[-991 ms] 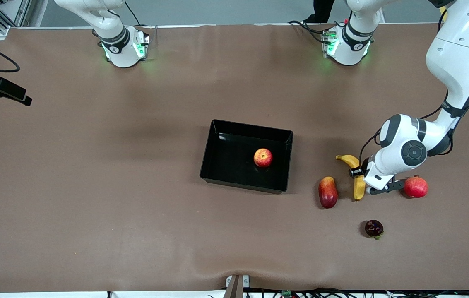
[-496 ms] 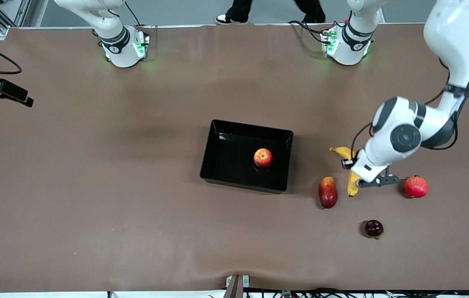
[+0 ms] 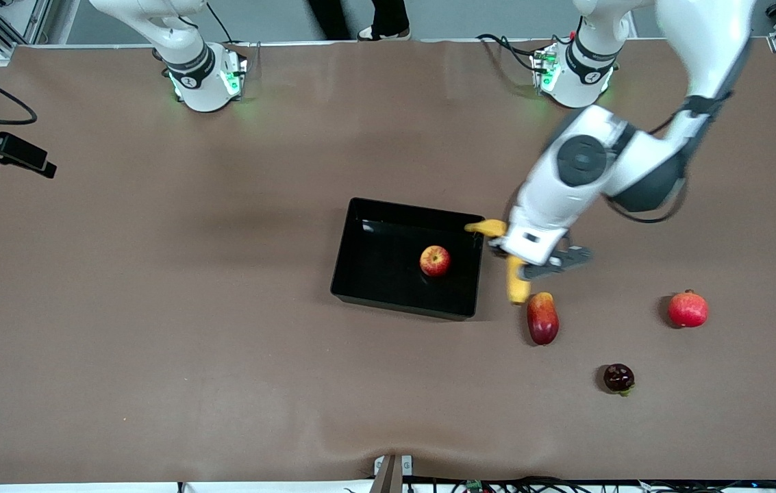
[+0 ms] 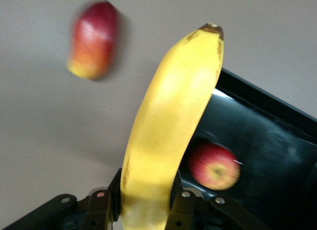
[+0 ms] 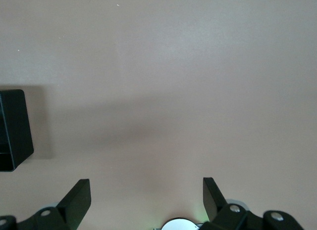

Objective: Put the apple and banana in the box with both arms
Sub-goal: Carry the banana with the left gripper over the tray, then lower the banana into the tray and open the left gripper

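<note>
Brown table (image 3: 155,308) carries everything. Black box (image 3: 343,253) sits about mid-table, slightly toward the left arm's end, long walls running across. Apple (image 3: 435,261) lies inside the box, on its floor, toward the wall at the left arm's end; also visible in left wrist view (image 4: 214,166) with the box wall (image 4: 277,104).

Left gripper (image 3: 512,260) is up in the air over the box's wall at the left arm's end and the bare table just beside it, fingers clamped on the banana (image 3: 516,286). Banana is off the table, one tip reaching over the box rim, the other tip over the table just above the elongated red-yellow fruit (image 3: 542,318). Left wrist view: left gripper (image 4: 141,210) pinches the banana (image 4: 168,126) at its lower end, both fingers (image 4: 101,207) pressed against the peel, dark stem tip pointing away.

Elongated red-yellow fruit rests on the table near the box's corner closest to the front camera at the left arm's end. All-red round fruit (image 3: 687,309) lies well apart, nearer the left arm's table edge. Small dark fruit (image 3: 618,378) lies nearer the front edge.

Right gripper (image 5: 146,200) waits, jaws spread wide and empty, over bare table; a box corner (image 5: 15,128) shows at the frame edge.
</note>
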`<control>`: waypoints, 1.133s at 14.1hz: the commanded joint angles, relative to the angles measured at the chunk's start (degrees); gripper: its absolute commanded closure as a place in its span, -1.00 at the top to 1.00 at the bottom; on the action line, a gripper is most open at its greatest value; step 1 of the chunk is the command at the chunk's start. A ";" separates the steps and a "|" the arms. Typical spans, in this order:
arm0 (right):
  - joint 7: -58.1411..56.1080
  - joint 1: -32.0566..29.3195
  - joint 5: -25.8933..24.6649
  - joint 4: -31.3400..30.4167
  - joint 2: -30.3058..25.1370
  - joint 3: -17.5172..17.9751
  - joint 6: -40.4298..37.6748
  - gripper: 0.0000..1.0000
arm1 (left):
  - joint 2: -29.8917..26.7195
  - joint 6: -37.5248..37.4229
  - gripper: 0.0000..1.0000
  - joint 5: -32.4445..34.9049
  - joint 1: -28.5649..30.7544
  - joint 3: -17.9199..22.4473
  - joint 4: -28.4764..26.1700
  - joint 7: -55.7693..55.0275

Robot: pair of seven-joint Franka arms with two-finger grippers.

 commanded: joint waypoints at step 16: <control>0.09 0.91 -1.20 0.30 0.77 0.02 -0.07 1.00 | 22.07 5.93 -1.00 0.16 -29.99 14.18 16.61 -16.01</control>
